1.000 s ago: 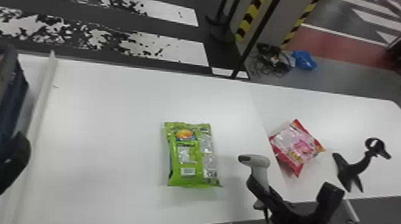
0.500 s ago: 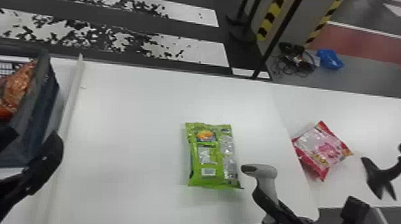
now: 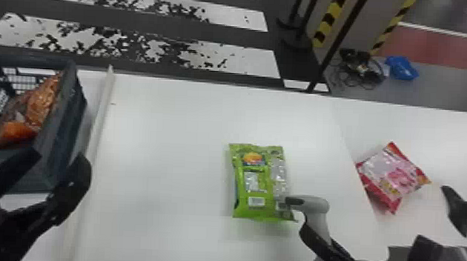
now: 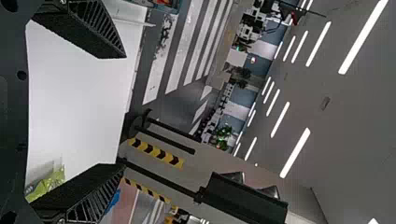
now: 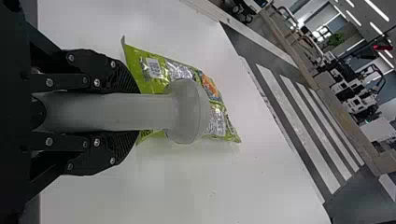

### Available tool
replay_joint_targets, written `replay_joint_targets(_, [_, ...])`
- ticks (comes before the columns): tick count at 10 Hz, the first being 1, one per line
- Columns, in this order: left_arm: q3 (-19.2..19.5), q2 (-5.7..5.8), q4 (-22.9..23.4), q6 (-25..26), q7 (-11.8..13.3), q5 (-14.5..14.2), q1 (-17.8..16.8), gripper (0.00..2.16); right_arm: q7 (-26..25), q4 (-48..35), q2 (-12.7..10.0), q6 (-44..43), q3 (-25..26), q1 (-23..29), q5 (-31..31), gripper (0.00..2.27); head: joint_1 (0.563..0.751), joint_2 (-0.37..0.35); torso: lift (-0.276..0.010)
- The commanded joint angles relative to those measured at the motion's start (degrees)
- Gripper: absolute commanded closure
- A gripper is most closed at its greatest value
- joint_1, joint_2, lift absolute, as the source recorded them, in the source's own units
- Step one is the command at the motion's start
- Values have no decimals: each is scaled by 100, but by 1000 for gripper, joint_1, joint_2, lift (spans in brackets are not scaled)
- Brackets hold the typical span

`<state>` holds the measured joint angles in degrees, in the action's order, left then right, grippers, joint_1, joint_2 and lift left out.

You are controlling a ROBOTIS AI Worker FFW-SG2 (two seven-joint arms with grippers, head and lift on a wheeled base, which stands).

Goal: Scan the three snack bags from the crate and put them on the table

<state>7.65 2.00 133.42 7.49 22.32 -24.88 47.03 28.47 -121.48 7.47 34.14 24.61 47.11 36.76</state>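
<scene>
My left gripper (image 3: pixel 60 155) holds its black fingers (image 4: pixel 88 28) wide apart before the white table (image 4: pixel 79 102), a green snack bag (image 4: pixel 49 183) partly hidden behind one, with striped floor (image 4: pixel 180 60) and black-and-yellow striping (image 4: pixel 156 153) beyond, beneath strip lights (image 4: pixel 295 151).

On the grey floor (image 3: pixel 445 85) ahead of me I see tangled dark cables (image 3: pixel 361 68) just beside a blue bundle (image 3: pixel 402 67), near yellow-and-black hazard striping (image 3: pixel 330 18). Patchy white floor stripes (image 3: pixel 242 62) run off to their left, and my left wrist view catches ceiling strip lights (image 4: pixel 295 152).
</scene>
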Motion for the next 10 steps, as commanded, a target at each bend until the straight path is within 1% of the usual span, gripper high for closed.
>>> replay_joint_targets(1, [0, 2, 17, -103, -35, 1, 16, 29, -8, 19, 0, -131, -202, 9, -152, 2226, 695, -193, -94])
replay_joint_targets(2, [-9, -6, 35, -155, -114, 1, 34, 29, -35, 28, 0, -307, -334, 44, -266, 2226, 695, -178, -94])
replay_joint_targets(3, [-18, -6, 35, -173, -132, 1, 43, 29, -96, 28, 0, -623, -483, 106, -415, 2226, 695, -157, -94])
replay_joint_targets(4, [-44, 2, 61, -173, -299, 9, 43, 29, -167, 81, 9, -852, -624, 141, -591, 2226, 695, -142, -94])
replay_joint_targets(5, [-44, 2, 114, -155, -369, 9, 52, 29, -237, 178, 27, -1080, -747, 141, -732, 2226, 695, -129, -94])
replay_joint_targets(7, [-115, 11, 219, -155, -597, 115, 87, 29, -360, 433, 123, -1520, -932, 141, -872, 2226, 695, -118, -94])
replay_joint_targets(10, [-115, 29, 219, -155, -589, 115, 78, 29, -439, 679, 203, -1801, -1107, 115, -978, 2226, 695, -115, -94])
